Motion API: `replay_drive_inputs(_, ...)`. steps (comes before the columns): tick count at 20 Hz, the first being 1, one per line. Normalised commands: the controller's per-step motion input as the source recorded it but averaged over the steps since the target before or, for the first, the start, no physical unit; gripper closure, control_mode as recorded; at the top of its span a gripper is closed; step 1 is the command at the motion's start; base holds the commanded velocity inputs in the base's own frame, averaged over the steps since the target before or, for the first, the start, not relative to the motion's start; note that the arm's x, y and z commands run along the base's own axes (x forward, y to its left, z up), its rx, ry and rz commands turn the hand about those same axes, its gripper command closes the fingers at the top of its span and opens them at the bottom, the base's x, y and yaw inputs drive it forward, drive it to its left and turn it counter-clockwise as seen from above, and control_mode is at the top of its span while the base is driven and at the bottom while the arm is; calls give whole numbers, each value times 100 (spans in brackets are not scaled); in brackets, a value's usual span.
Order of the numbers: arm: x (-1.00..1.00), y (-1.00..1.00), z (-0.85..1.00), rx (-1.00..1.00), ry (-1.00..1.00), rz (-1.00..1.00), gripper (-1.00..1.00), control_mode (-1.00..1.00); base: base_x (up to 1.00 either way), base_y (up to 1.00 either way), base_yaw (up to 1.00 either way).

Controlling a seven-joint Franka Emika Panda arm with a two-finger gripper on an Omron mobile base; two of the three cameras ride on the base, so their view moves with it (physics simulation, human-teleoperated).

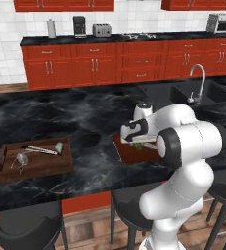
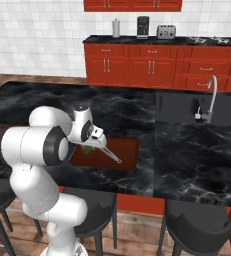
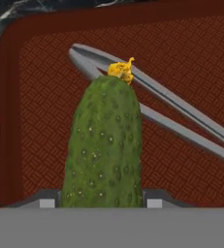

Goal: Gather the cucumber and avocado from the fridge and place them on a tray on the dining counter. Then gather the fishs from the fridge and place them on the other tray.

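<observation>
The cucumber (image 3: 104, 145) was held lengthwise in the claw (image 3: 100, 203), its yellow-flowered end pointed away from the hand. The jaws were set partly apart, closed against the cucumber's two sides, one small grey fingertip (image 3: 46, 202) seen at each flank. In the left base view the cucumber (image 1: 138, 145) appeared as a small patch of green beneath the claw (image 1: 136, 141), above the right-hand tray (image 1: 126, 154). Whether it was touching the tray floor could not be told.

In the hand view, the tray (image 3: 9, 121) was seen to be dark red with a woven floor and a raised rim. One pair of metal tongs (image 3: 181, 116) lay on the floor of it, behind the cucumber.

A second, wooden tray (image 1: 33, 161) stood well to the left on the same surface. Some metal utensils (image 1: 38, 150) lay in it; their kind and number could not be made out.

Both trays rested near the near edge of a black marble dining counter (image 1: 60, 112). One sink with a curved tap (image 1: 198, 80) was set into its right part. Dark stools (image 2: 199, 227) stood along the near side.

Against the far wall, red cabinets (image 1: 85, 66) ran under a black worktop, on which one coffee machine (image 1: 79, 25), one toaster (image 1: 101, 30) and one toaster oven (image 1: 220, 22) were placed.
</observation>
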Motion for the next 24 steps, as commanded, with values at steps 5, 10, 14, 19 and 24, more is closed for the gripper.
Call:
replay_drive_inputs(5, 17, 0, -36, 0, 0, 0, 100, -100, 0, 0, 0)
replay_drive_inputs(10, 3, 0, -17, 0, 1, 0, -100, -100, 0, 0, 0)
replay_drive_inputs(14, 0, 0, 0, 0, 0, 0, -100, -100, 0, 0, 0)
replay_drive_inputs(19, 4, -4, 4, 0, 1, 0, -100, -100, 0, 0, 0)
replay_drive_inputs(24, -13, -16, 51, 0, 0, 0, -100, -100, 0, 0, 0)
